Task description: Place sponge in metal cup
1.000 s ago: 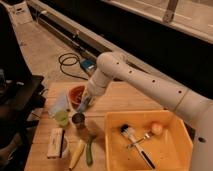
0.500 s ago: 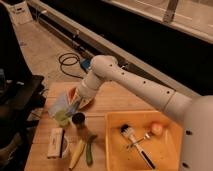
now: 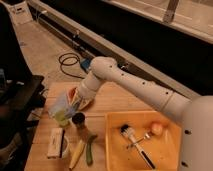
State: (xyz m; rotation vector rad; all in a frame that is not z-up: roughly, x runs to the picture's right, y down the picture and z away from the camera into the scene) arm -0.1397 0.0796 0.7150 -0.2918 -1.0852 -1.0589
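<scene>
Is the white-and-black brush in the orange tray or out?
In. The white-and-black brush lies inside the walls of the orange plastic tray. The gripper is off to the left, beside the translucent green cup.

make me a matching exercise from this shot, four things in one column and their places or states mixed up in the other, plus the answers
Things:
1. gripper
2. metal cup
3. brush
4. orange bowl

Places or states:
A. lying inside the yellow tray
B. shut, raised at the table's left side, by the green cup
C. mostly hidden behind the arm's wrist
D. standing upright on the table, just left of the tray

Pairs: 1-B, 2-D, 3-A, 4-C
</scene>
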